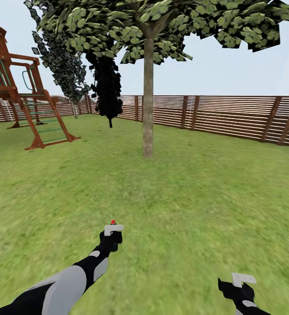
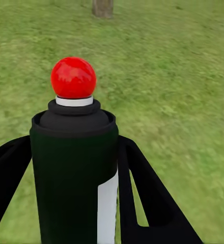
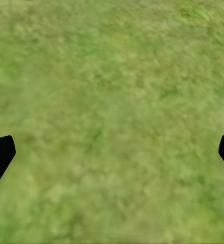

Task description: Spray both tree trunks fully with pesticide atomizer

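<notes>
The spray bottle (image 2: pixel 74 173) is clamped upright in the left gripper (image 1: pixel 112 231), jaws closed against its dark cylindrical body, red cap (image 2: pixel 73 78) uppermost. Judged from its size, it is light, rigid and smooth-walled — a grip across the mid-body, as held here, should resist slipping. The right gripper (image 1: pixel 237 283) hangs low over the lawn (image 1: pixel 192 205), jaws spread and empty. The tree trunk (image 1: pixel 148 105) stands well ahead across open grass. Clearance is generous — the fence (image 1: pixel 232 116) lies behind the trunk, the play tower (image 1: pixel 26 105) far to the left.
</notes>
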